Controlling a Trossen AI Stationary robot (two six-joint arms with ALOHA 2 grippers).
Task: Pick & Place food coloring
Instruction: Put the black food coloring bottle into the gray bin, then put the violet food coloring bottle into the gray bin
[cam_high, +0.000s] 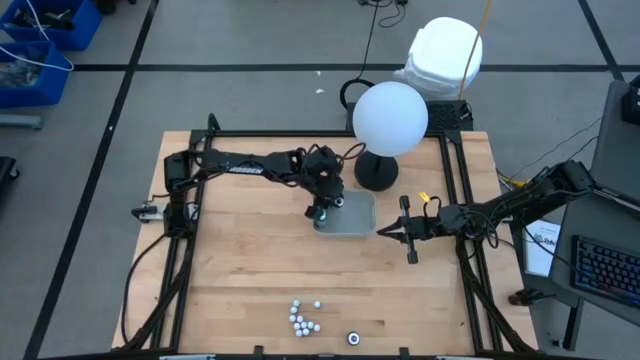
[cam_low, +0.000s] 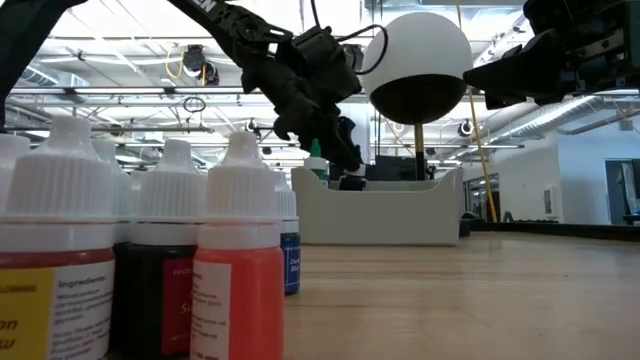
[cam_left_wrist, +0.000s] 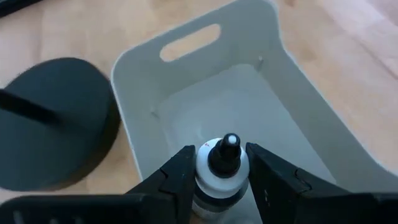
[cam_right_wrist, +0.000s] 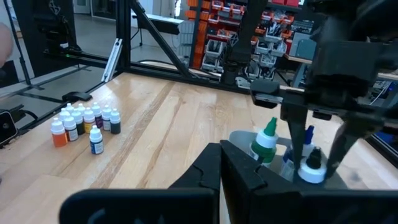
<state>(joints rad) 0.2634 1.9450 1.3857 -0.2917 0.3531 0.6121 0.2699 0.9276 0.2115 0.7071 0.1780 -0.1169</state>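
Observation:
My left gripper (cam_left_wrist: 219, 151) hangs over the grey tray (cam_left_wrist: 186, 81), part open around a small food coloring bottle (cam_left_wrist: 222, 165) that has a white body and a black tip. The high view places this gripper (cam_high: 322, 212) at the tray's left end (cam_high: 355, 222). A green-capped bottle (cam_right_wrist: 266, 140) and a blue one (cam_right_wrist: 309, 132) stand upright in the tray. The other bottles stand in a cluster (cam_high: 304, 318) near the front edge, with a dark round camera (cam_high: 353, 339) apart from them. My right gripper (cam_high: 383, 232) is shut, level and holds nothing, just right of the tray. My left gripper has the bottle's white shoulder (cam_left_wrist: 204, 173), just under the black tip, between its two fingers. The fingers slant down from the table's left side. The bottle stands upright inside the tray walls. My right gripper's own fingers hide its base in the right wrist view.
A lamp with a white globe (cam_high: 390, 118) stands on a black round base (cam_high: 377, 172) against the tray's far side. A white bag-like object (cam_high: 445, 55) lies beyond the far edge. Bare wood stretches between the tray and the bottle cluster (cam_right_wrist: 84, 124).

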